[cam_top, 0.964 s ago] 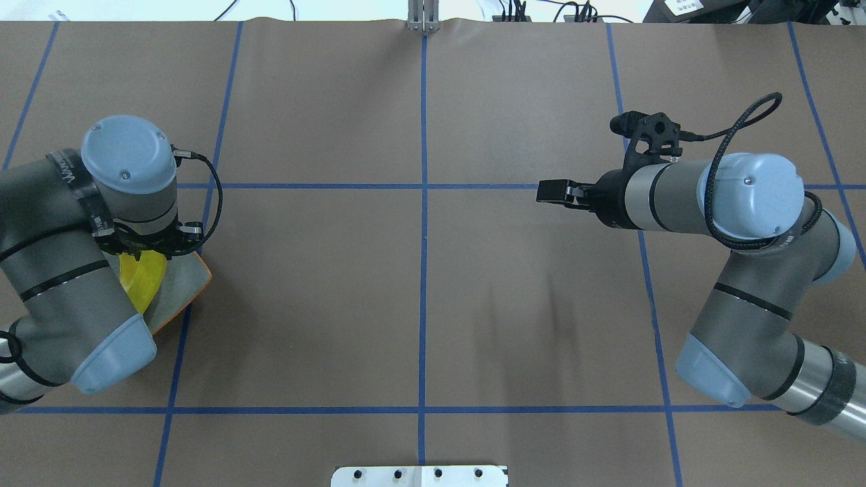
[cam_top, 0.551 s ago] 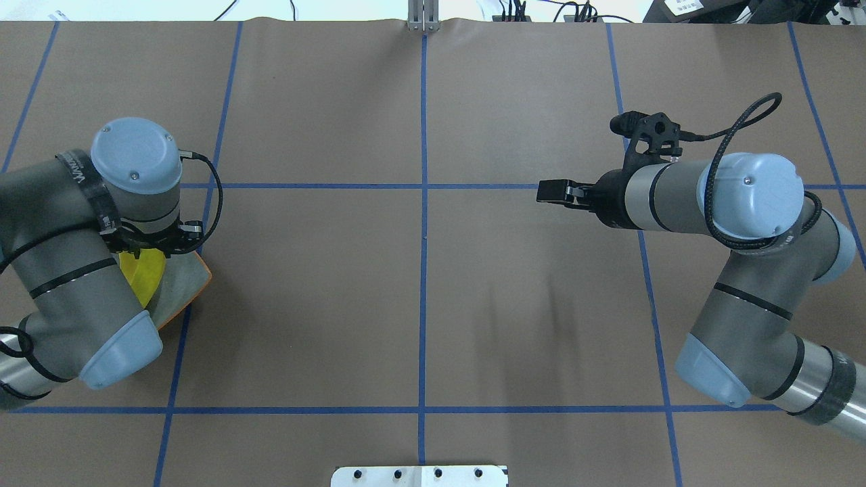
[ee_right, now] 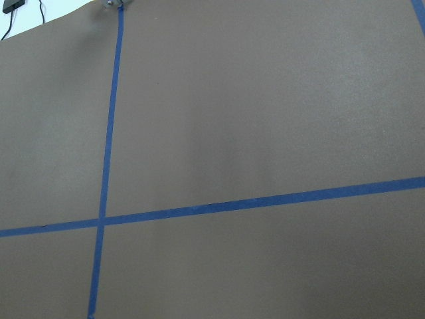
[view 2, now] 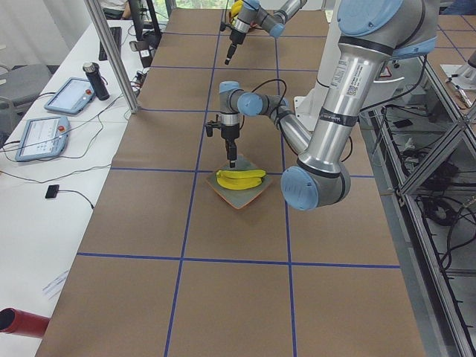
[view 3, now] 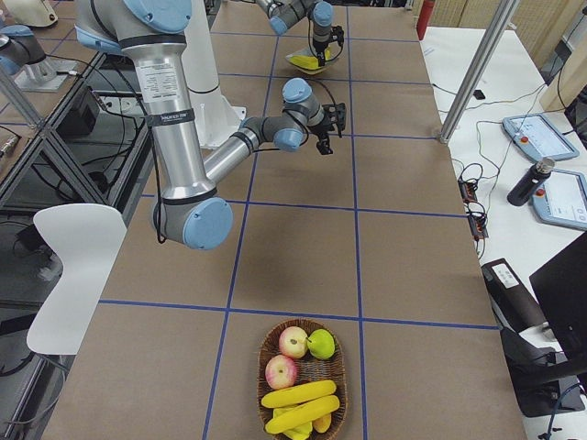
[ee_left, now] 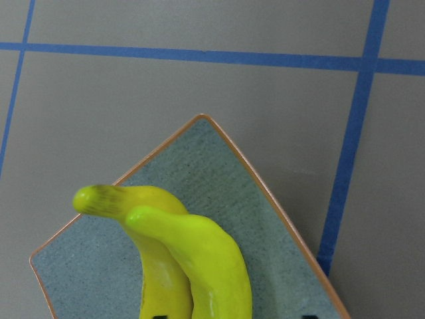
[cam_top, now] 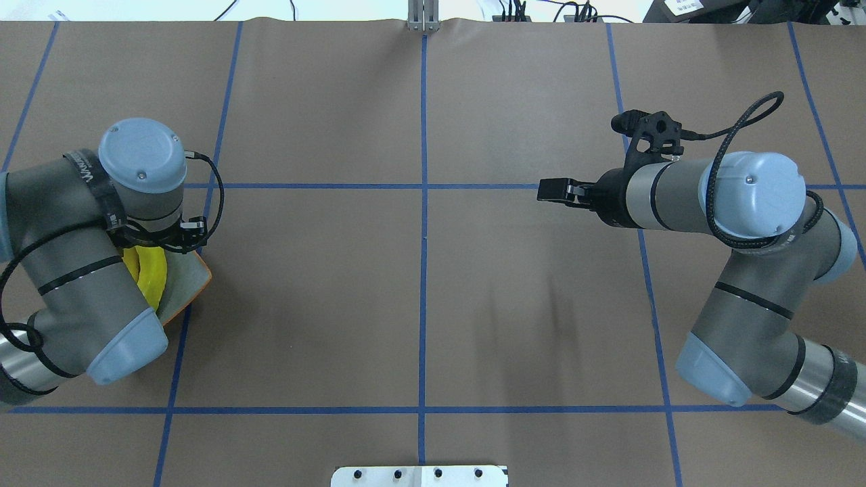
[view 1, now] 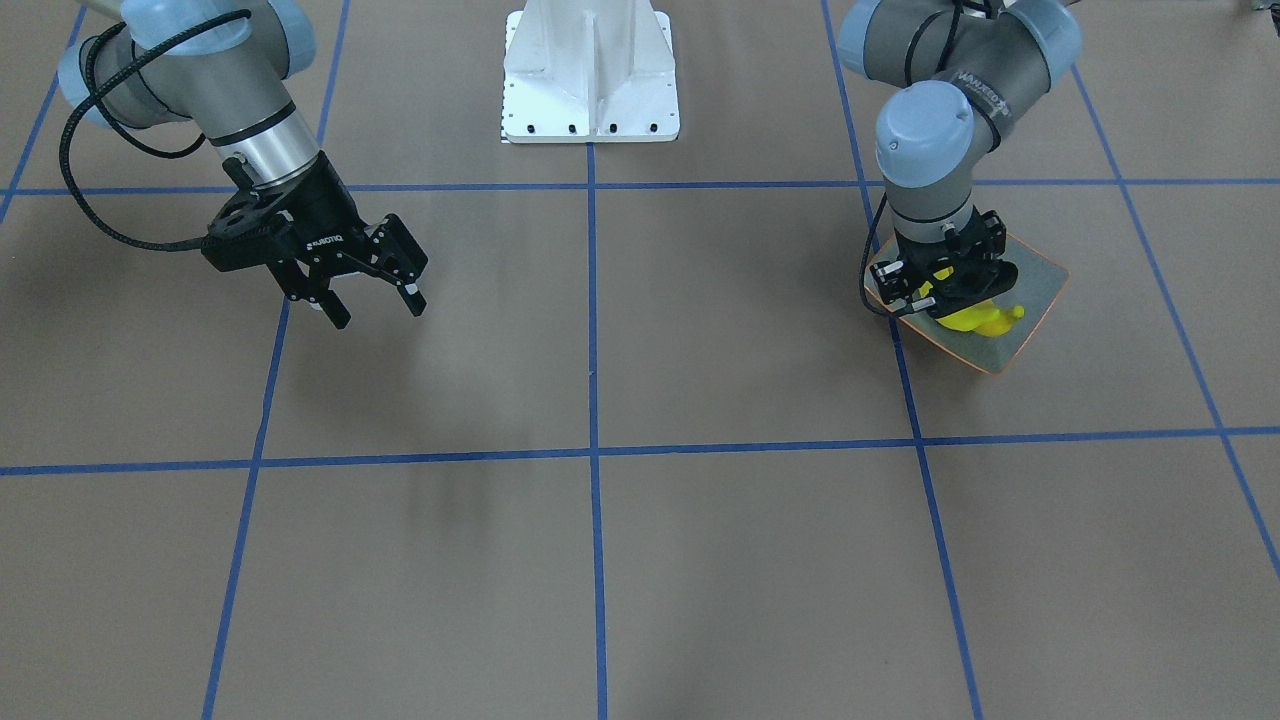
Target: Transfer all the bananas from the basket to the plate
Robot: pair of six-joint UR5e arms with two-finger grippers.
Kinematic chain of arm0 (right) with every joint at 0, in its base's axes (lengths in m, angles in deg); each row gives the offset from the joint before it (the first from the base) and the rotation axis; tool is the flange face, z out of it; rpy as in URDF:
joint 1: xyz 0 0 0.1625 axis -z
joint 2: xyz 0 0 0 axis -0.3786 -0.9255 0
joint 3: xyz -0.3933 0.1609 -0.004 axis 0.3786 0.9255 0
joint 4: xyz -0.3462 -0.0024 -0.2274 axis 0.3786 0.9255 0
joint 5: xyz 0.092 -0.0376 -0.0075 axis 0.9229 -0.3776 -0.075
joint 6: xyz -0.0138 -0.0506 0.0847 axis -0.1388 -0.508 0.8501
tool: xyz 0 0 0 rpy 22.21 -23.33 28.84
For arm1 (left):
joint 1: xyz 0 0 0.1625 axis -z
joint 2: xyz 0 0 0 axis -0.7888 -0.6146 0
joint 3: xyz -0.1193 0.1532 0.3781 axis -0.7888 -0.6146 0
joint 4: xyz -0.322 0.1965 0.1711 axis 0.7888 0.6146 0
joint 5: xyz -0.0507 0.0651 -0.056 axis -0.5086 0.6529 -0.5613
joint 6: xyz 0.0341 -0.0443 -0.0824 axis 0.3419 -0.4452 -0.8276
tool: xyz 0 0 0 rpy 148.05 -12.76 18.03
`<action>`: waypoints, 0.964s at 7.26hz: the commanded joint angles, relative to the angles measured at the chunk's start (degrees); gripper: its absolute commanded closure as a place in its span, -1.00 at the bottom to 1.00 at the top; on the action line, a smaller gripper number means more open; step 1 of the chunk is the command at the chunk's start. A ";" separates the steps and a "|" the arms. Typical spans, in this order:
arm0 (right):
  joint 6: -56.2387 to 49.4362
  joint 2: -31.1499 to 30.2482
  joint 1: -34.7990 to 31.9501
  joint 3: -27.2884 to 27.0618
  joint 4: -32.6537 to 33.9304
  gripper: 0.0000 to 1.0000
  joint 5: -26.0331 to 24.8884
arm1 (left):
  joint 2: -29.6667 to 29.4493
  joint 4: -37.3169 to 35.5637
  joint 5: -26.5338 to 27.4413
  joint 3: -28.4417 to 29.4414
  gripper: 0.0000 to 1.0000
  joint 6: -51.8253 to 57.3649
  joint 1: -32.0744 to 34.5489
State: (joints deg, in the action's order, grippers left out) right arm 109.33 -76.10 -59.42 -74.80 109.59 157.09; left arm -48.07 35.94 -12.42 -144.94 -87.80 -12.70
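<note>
Two yellow bananas (view 1: 978, 318) lie side by side on the grey-green plate (view 1: 1035, 285) with the orange rim, and fill the left wrist view (ee_left: 192, 259) on the plate (ee_left: 199, 159). My left gripper (view 1: 955, 298) points down at a slant just above them, jaws open and empty; the side view shows it over the bananas (view 2: 239, 178). My right gripper (view 1: 380, 312) is open and empty, hovering over bare table far from the plate. A wicker basket (view 3: 303, 339) at the table's right end holds more bananas (view 3: 298, 394).
The basket also holds two apples (view 3: 292, 342) and a green fruit (view 3: 321, 344). The white robot base (view 1: 590, 70) stands at the table's back edge. A metal post (view 2: 111, 52) and tablets (view 2: 41, 137) stand on the side bench.
My left arm has barely moved over the plate, and the bananas look much as before. The right arm has not moved.
</note>
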 commanded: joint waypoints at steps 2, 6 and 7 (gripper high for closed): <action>0.01 -0.11 -0.27 0.19 0.00 -1.00 -1.22 | -2.03 0.08 0.85 -0.46 -1.00 -0.46 0.96; -0.26 -0.89 -2.54 1.50 0.00 -1.00 -1.05 | -2.57 -0.10 0.60 -4.33 -1.00 -0.47 3.77; -0.95 -0.64 -4.47 1.95 0.09 -1.00 -0.35 | -3.10 -0.10 0.33 -7.04 -1.00 -0.21 4.21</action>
State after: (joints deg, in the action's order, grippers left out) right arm 108.98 -76.72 -61.94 -73.68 109.61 156.14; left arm -50.68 35.85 -11.80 -149.51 -88.24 -9.14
